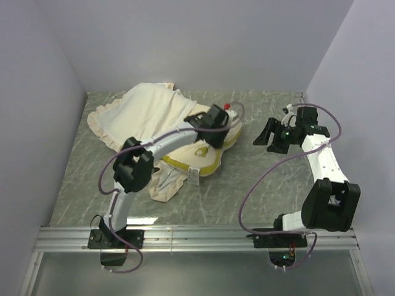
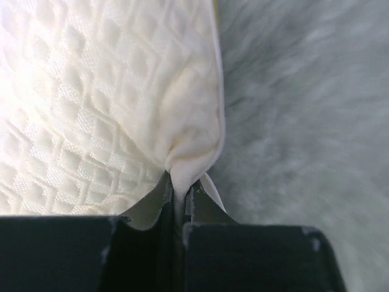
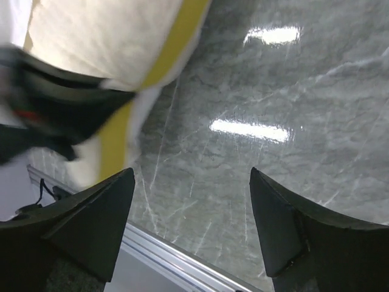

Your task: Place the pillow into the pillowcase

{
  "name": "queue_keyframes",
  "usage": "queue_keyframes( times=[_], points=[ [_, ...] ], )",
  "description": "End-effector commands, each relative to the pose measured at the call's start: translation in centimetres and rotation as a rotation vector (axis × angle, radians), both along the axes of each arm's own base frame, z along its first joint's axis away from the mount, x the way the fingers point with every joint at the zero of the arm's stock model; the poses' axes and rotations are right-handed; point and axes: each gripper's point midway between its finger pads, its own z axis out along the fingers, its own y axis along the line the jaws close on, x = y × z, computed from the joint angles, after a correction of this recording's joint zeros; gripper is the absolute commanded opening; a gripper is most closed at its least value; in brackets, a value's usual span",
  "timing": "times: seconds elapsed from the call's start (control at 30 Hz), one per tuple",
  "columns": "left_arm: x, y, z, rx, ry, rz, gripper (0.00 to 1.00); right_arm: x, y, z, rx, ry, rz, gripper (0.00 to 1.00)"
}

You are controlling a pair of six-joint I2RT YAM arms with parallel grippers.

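Where the left gripper [image 2: 179, 193] sits: at one corner of the pillow [image 2: 91, 97], both fingers pressed together on a pinch of the cream dimpled fabric (the cloth is gathered into a small fold just where they meet).
Left grip: clamped on the pillow corner, beside the pale edge seam; next to it the grey table [image 2: 304, 121] looks blurred.
Left arm [image 1: 160, 145]: from my top view it reaches from the near-left base across the pillow to its far-right end.
Right gripper [image 3: 191, 176]: fingers wide apart, nothing between them, only the marble table below.
Right gripper position: hanging over the table to the right of the pillow, near it but not touching, turned toward it.
Pillow place: middle of the table, the yellow edge band along its near side, the round yellow mark on the upper face.
Pillowcase [image 1: 145, 108]: crumpled at the far left, pale face up, ruffled trim around; a ruffled piece comes out from under the pillow at the near-left.
Pillow and pillowcase: the pillow rests on part of the pillowcase; I cannot tell if any end is inside it.
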Motion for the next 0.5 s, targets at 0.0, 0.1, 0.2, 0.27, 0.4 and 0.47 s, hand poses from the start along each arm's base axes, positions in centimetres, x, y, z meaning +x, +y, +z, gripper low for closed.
queue_keyframes(
  times=[0.0,0.1,0.2,0.27,0.4,0.47],
  points=[
    [-1.1,-0.6,12.6,-0.351,0.109,-0.167,0.00,0.9,0.6,-0.9,0.053,-0.030,-0.010,0.82],
    [-0.7,1.4,17.4,-0.520,0.165,-0.228,0.00,1.7,1.6,-3.0,0.124,0.000,-0.018,0.78],
    [0.1,3.5,18.9,-0.632,0.243,-0.238,0.00,2.3,4.0,-4.6,0.193,0.023,0.009,0.74],
    [1.3,5.0,18.8,-0.684,0.272,-0.198,0.00,2.4,6.6,-5.9,0.216,0.062,0.048,0.73],
    [2.0,6.3,19.3,-0.761,0.306,-0.188,0.00,5.1,10.6,-7.6,0.230,0.012,0.050,0.71],
    [2.0,7.0,19.5,-0.777,0.305,-0.190,0.00,6.2,12.5,-7.8,0.248,0.039,0.042,0.71]
  ],
)
